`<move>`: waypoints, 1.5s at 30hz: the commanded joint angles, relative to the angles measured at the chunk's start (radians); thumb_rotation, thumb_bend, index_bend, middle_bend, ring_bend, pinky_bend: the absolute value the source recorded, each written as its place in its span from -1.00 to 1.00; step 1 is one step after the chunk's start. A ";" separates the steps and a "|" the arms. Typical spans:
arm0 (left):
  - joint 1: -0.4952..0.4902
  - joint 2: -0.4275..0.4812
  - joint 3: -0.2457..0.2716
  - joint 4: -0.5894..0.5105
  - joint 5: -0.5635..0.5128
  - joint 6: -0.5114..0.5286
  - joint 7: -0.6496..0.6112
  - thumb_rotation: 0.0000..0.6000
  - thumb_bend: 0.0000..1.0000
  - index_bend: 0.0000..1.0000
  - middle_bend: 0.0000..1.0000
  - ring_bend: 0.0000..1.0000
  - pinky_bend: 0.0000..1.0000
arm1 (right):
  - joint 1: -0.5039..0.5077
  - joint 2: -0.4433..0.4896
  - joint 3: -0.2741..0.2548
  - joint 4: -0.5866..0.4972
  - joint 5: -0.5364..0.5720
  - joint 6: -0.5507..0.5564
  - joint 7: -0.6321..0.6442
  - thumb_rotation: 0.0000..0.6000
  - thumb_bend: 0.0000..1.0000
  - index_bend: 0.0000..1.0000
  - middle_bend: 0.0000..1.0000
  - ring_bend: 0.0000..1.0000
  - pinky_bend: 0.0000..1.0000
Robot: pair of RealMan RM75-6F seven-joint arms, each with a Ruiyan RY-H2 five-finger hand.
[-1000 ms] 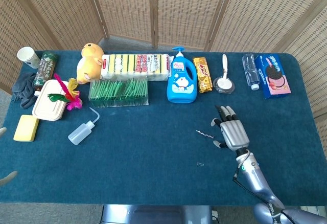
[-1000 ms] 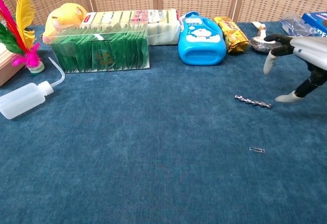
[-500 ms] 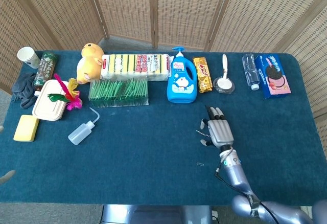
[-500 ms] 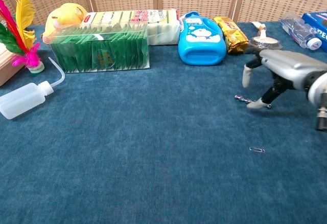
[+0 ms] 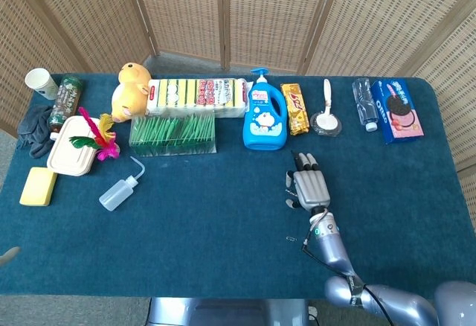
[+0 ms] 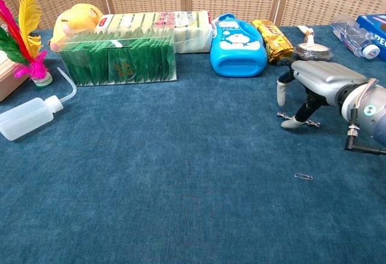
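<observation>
My right hand (image 5: 309, 188) (image 6: 316, 83) hovers palm down over the middle right of the blue table (image 6: 181, 204), fingers spread and holding nothing. Its thumb tip (image 6: 294, 123) touches a small twisted metal bit (image 6: 280, 116) lying on the cloth, and another finger (image 6: 281, 92) hangs just above the bit's left end. In the head view the hand hides most of the bit. A paper clip (image 6: 303, 176) (image 5: 291, 238) lies on the cloth nearer the front edge. Only a pale sliver of my left hand (image 5: 9, 254) shows at the head view's left edge.
Along the back stand a blue detergent bottle (image 5: 265, 117), a gold snack bar (image 5: 296, 109), a spoon (image 5: 326, 117), a water bottle (image 5: 364, 103), a cookie box (image 5: 396, 110), a green box (image 5: 173, 132), sponges (image 5: 197, 95) and a plush toy (image 5: 130, 88). A squeeze bottle (image 5: 119, 190) lies left.
My right hand has slid left across the table and come down over the metal bit, its thumb now touching it. The sliver at the left edge has barely shifted.
</observation>
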 commanded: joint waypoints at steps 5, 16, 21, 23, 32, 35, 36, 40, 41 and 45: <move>0.002 0.002 0.000 0.003 -0.002 0.003 -0.008 1.00 -0.90 -1.00 -1.00 -1.00 -1.00 | 0.019 -0.008 0.003 0.017 0.035 -0.008 -0.031 1.00 -0.66 0.01 -1.00 -1.00 -1.00; 0.001 0.002 -0.001 0.004 -0.002 0.001 -0.010 1.00 -0.90 -1.00 -1.00 -1.00 -1.00 | 0.034 0.001 0.004 -0.004 0.073 0.000 -0.061 1.00 -0.43 0.01 -1.00 -1.00 -1.00; 0.003 0.003 0.000 0.003 0.001 0.004 -0.010 1.00 -0.90 -1.00 -1.00 -1.00 -1.00 | 0.038 0.001 -0.002 -0.013 0.091 -0.001 -0.071 1.00 -0.43 0.01 -1.00 -1.00 -1.00; 0.003 0.003 0.000 0.004 0.000 0.004 -0.010 1.00 -0.90 -1.00 -1.00 -1.00 -1.00 | 0.039 0.001 -0.004 -0.014 0.094 -0.001 -0.075 1.00 -0.43 0.02 -1.00 -1.00 -1.00; 0.005 0.004 0.000 0.006 -0.001 0.006 -0.017 1.00 -0.90 -1.00 -1.00 -1.00 -1.00 | 0.049 -0.005 -0.007 -0.004 0.122 0.000 -0.093 1.00 -0.43 0.07 -1.00 -1.00 -1.00; 0.004 0.004 -0.001 0.008 -0.004 0.006 -0.021 1.00 -0.90 -1.00 -1.00 -1.00 -1.00 | 0.054 -0.007 -0.006 0.001 0.140 -0.004 -0.102 1.00 -0.42 0.07 -1.00 -1.00 -1.00; 0.004 0.004 -0.001 0.008 -0.004 0.005 -0.021 1.00 -0.90 -1.00 -1.00 -1.00 -1.00 | 0.056 -0.006 -0.005 0.000 0.146 -0.005 -0.107 1.00 -0.42 0.07 -1.00 -1.00 -1.00; 0.003 0.005 -0.001 0.008 -0.004 0.004 -0.021 1.00 -0.90 -1.00 -1.00 -1.00 -1.00 | 0.066 0.001 -0.001 -0.017 0.173 -0.004 -0.130 1.00 -0.40 0.06 -1.00 -1.00 -1.00; 0.004 0.005 -0.002 0.008 -0.005 0.004 -0.021 1.00 -0.90 -1.00 -1.00 -1.00 -1.00 | 0.067 0.002 0.000 -0.021 0.178 -0.002 -0.136 1.00 -0.38 0.06 -1.00 -1.00 -1.00; 0.004 0.005 -0.001 0.007 -0.003 0.003 -0.021 1.00 -0.90 -1.00 -1.00 -1.00 -1.00 | 0.075 0.010 0.002 -0.038 0.214 -0.002 -0.158 1.00 -0.33 0.10 -1.00 -1.00 -1.00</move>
